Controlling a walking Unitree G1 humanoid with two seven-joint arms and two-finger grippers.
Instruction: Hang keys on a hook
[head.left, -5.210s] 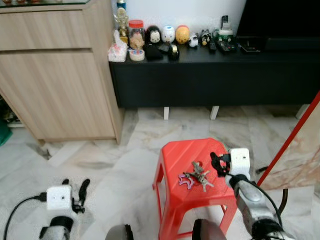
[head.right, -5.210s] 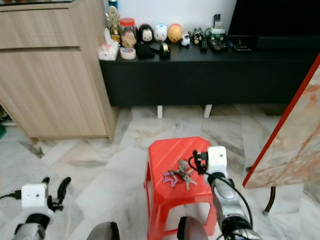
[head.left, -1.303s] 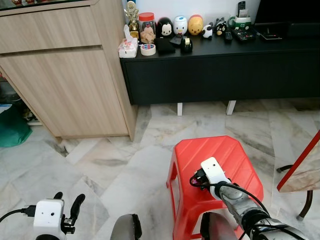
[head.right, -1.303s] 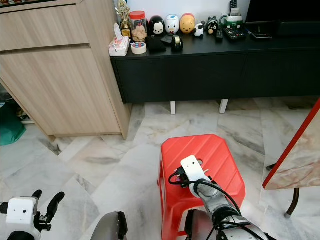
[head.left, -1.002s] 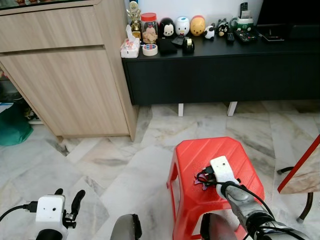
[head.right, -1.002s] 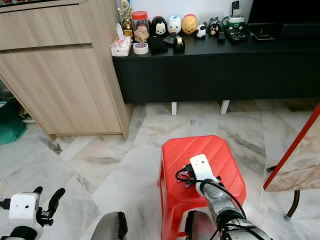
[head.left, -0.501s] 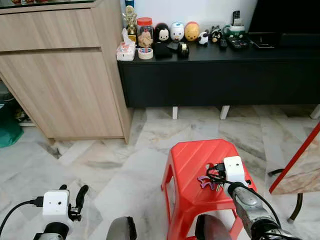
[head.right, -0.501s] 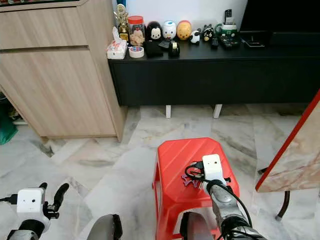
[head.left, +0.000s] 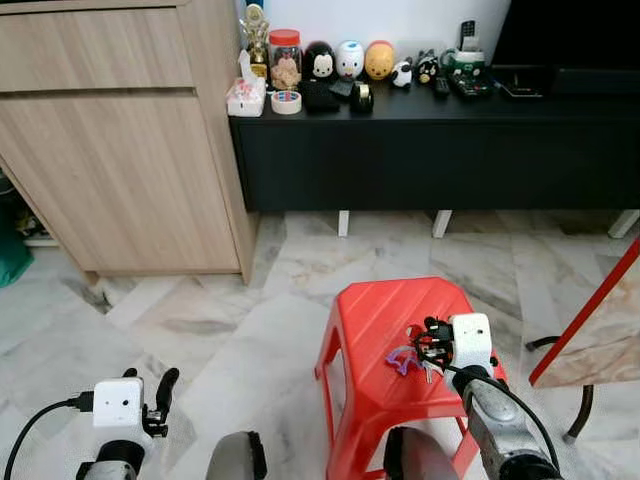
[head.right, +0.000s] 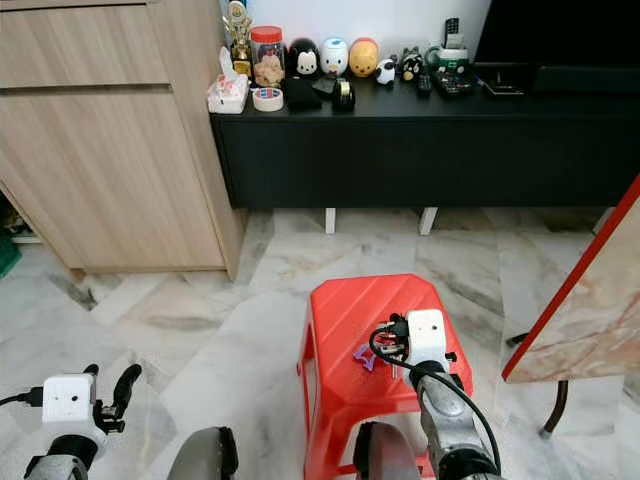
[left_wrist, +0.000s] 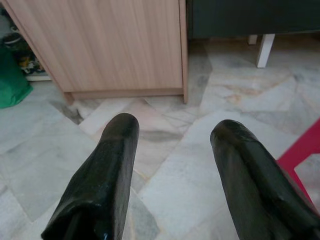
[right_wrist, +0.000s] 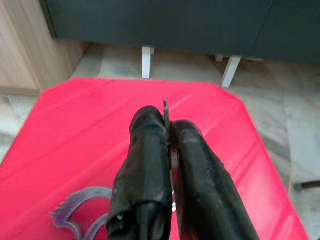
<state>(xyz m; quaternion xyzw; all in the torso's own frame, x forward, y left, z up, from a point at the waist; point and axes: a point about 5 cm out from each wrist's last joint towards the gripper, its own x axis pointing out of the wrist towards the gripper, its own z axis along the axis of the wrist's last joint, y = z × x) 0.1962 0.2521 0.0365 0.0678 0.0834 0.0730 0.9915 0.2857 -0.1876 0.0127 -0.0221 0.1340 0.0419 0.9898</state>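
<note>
The red plastic stool (head.left: 400, 330) stands out on the marble floor (head.left: 200, 320), and everything that matters is happening on its seat. The right gripper (right_wrist: 167, 131) is down over the near right part of that seat with its two black fingers pinched together on a thin metal piece, which I take to be part of the bunch of keys (head.left: 418, 352). A purple, star-edged key tag (right_wrist: 75, 214) from the same bunch hangs or rests just above the seat, beside the fingers; I cannot tell whether it is touching the plastic.

The left gripper (left_wrist: 172, 137) is off to the left of the stool, well above the floor, its fingers spread wide with nothing between them. It looks idle.

Beyond the stool, a black low cabinet (head.left: 420, 150) runs along the wall with a row of small figurines and jars (head.left: 335, 65) on top, and a wooden cupboard (head.left: 120, 140) stands to its left. I can see no hook anywhere from here.

So, as I judge it, the pick-up is done or very nearly done. Lifting the bunch clear, finding the hook, carrying the keys there and slipping the ring over it all remain.
</note>
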